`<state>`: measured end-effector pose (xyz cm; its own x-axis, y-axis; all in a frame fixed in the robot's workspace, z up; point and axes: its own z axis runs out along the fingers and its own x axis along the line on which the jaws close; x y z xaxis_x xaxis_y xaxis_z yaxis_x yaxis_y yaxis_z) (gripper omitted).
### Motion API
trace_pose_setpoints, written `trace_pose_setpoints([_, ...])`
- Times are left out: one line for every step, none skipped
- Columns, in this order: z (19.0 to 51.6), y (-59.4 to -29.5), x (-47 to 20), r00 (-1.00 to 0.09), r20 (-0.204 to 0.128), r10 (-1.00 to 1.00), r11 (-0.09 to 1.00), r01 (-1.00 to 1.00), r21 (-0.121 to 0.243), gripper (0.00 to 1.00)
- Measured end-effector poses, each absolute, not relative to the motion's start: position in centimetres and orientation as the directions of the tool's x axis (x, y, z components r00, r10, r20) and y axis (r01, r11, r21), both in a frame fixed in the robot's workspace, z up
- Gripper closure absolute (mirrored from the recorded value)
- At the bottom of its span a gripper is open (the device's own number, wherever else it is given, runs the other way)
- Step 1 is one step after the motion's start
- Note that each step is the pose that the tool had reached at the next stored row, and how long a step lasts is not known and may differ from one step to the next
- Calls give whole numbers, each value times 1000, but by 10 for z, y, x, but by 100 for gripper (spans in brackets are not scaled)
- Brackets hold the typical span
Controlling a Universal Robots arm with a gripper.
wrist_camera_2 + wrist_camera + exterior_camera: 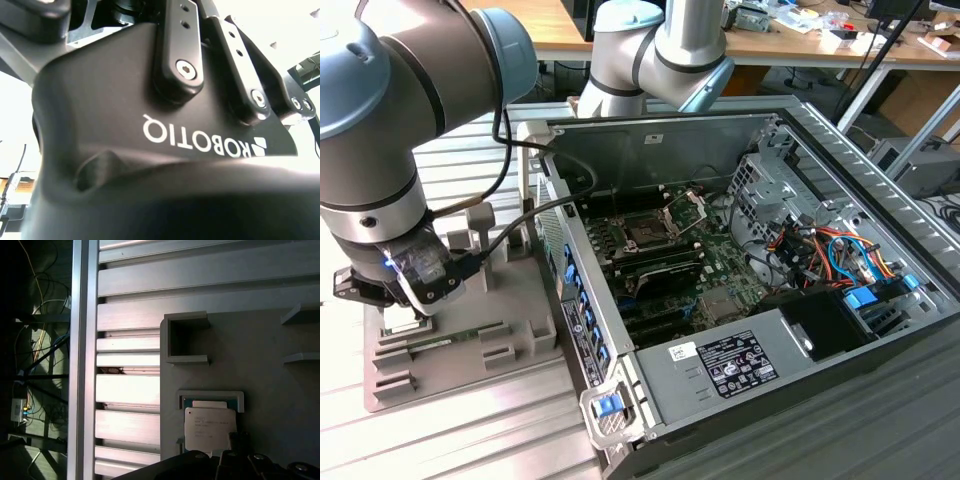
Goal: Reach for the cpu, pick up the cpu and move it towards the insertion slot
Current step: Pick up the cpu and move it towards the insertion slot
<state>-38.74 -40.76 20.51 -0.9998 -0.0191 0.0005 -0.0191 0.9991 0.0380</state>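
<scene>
Hovering low over the grey tray at about eight o'clock in the exterior view, the gripper hangs from the arm; whether it is spread or pressed together cannot be told. In the first wrist view the cpu lies flat, silvery top up, in a shallow framed pocket of the tray, with the gripper's dark parts just beside its edge; contact cannot be judged. The insertion slot sits on the green board inside the open computer case, toward two o'clock from the tray and well apart from the gripper, its shiny metal frame tipped up.
</scene>
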Motion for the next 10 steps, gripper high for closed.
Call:
trace_pose_setpoints([205,-408,-387,-1000,1,-19,999,-19,38,90])
trace_pose_setpoints([205,-408,-387,-1000,0,-19,999,-19,38,90])
trace_pose_setpoints([204,-408,-387,-1000,0,-19,999,-19,38,90])
trace_pose_setpoints([204,-408,-387,-1000,0,-19,999,-19,38,90])
trace_pose_setpoints([204,-408,-387,-1000,0,-19,999,-19,38,90])
trace_pose_setpoints([203,-408,-387,-1000,0,-19,999,-19,38,90])
trace_pose_setpoints([203,-408,-387,-1000,0,-19,999,-19,38,90])
trace_pose_setpoints([203,-408,-387,-1000,0,-19,999,-19,38,90])
trace_pose_setpoints([203,-408,-387,-1000,1,-19,999,-19,38,90])
trace_pose_setpoints([202,-408,-387,-1000,1,-19,999,-19,38,90])
